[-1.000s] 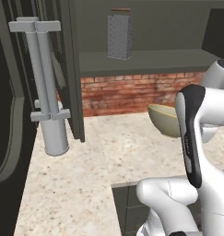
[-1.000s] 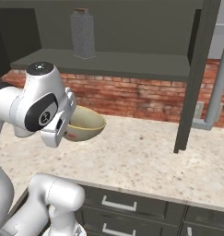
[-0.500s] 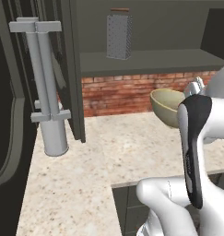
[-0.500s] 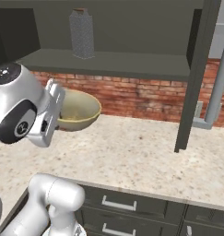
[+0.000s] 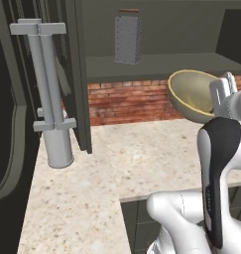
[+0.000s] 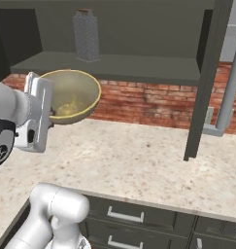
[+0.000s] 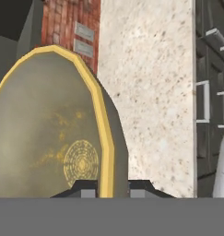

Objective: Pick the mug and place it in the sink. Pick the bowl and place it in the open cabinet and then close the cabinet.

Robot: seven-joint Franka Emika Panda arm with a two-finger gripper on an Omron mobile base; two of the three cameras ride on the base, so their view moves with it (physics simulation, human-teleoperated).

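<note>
The olive-tan bowl (image 5: pixel 189 94) (image 6: pixel 73 95) (image 7: pixel 49 129) hangs in the air above the counter, tilted on its side, just below the front edge of the open cabinet's shelf (image 5: pixel 156 64) (image 6: pixel 119 65). My gripper (image 5: pixel 217 101) (image 6: pixel 51 113) (image 7: pixel 112 186) is shut on the bowl's pale yellow rim, one finger inside and one outside. The cabinet's doors (image 5: pixel 75 74) (image 6: pixel 207 78) stand wide open on either side. The mug and the sink are out of view.
A metal box grater (image 5: pixel 128 32) (image 6: pixel 86 35) stands on the shelf, left of the bowl. Long silver bar handles (image 5: pixel 47 89) (image 6: pixel 226 97) stick out from the open doors. Below lie the speckled counter (image 5: pixel 132 158) (image 6: pixel 139 160), a brick wall (image 5: pixel 127 101) and drawers (image 6: pixel 119 214).
The gripper has lifted the bowl from near counter level up to just under the shelf edge, and the bowl has tipped further onto its side.
</note>
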